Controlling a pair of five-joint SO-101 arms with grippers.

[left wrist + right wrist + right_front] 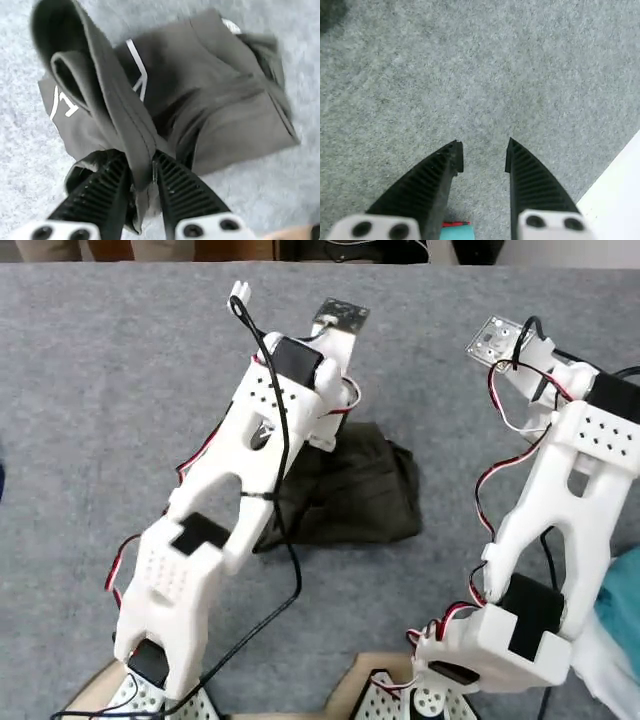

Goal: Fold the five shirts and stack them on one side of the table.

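Here the left gripper [142,165] is clamping a thick stitched fold [117,105] of the dark shirt [220,100]. Its ribbed jaws are pressing on the cloth from both sides, and the pinched band is standing up off the rest of the garment in a loop. Outward from the grip, the shirt is lying as a rough, partly folded bundle with white markings [137,70] showing on its upper layer. In the high view the same dark shirt [365,490] is resting near the middle of the grey table [100,390], half under the left arm [230,490]. The right gripper [484,150] is hanging with its jaws apart over bare table, holding nothing, well apart from the shirt. Teal and white cloth [620,600] is lying at the table's right edge beside the right arm [560,500]. Handling, as judged: the fabric is looking soft, light and limp, so it is likely sagging and sliding wherever it is unsupported. A hemmed edge or doubled fold is probably offering the firmest hold, a single loose layer the poorest.
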